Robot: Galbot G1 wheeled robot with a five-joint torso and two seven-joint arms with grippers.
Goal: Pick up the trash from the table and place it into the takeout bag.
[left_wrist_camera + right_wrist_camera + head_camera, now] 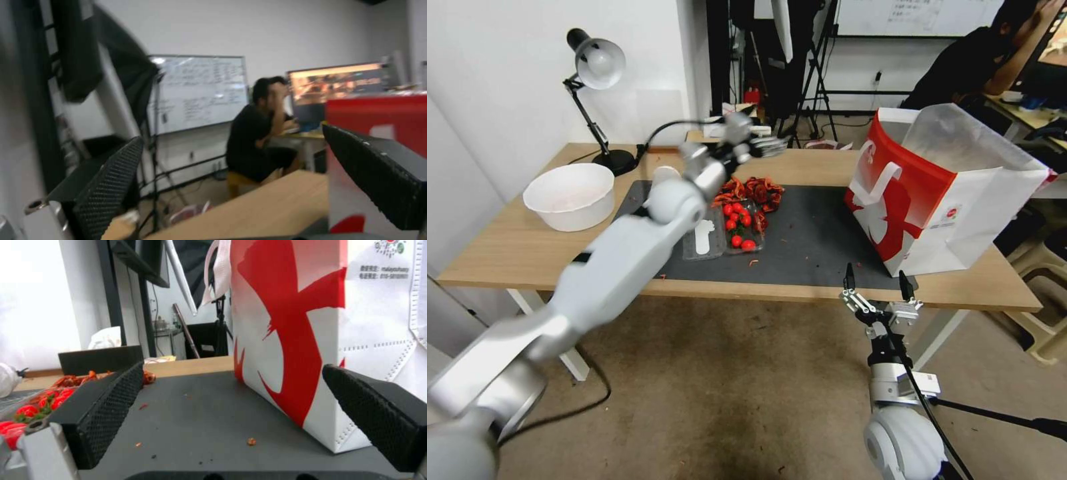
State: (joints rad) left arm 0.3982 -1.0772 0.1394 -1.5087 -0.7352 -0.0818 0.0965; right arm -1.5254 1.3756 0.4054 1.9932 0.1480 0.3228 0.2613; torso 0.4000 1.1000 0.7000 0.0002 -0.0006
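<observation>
- Table point(507, 257): light wood top, white legs, with a dark grey mat point(814, 233) across its middle.
- White bowl point(570, 195): round, upright on the bare wood at the table's left end, beside the mat's left edge; its inside looks empty.
- Desk lamp point(597, 67): black arm and base, standing at the far left corner behind the bowl.
- Left arm: reaches from the lower left across the table's front edge and over the mat's left part.
- Left gripper point(770, 145): raised above the table's far edge, empty. In the left wrist view its two black fingers point(111, 186) stand wide apart with nothing between them.
- Clear tray point(744, 227): lies on the mat under the left arm, with small red tomatoes point(739, 223) inside. A second clear tray point(704, 239) with a white piece in it lies just to its left.
- Red scraps point(757, 190): a loose heap on the mat just behind the trays; a few crumbs are scattered on the mat to the right.
- Right gripper point(877, 283): low at the table's front edge, just in front of the bag's near corner, empty. Its fingers point(111, 406) are spread wide, pointing over the mat.
- Takeout bag point(954, 200): red and white, white flat handle, silvery lining, upright with its mouth open, on the mat's right end, taller than everything else on the mat.
</observation>
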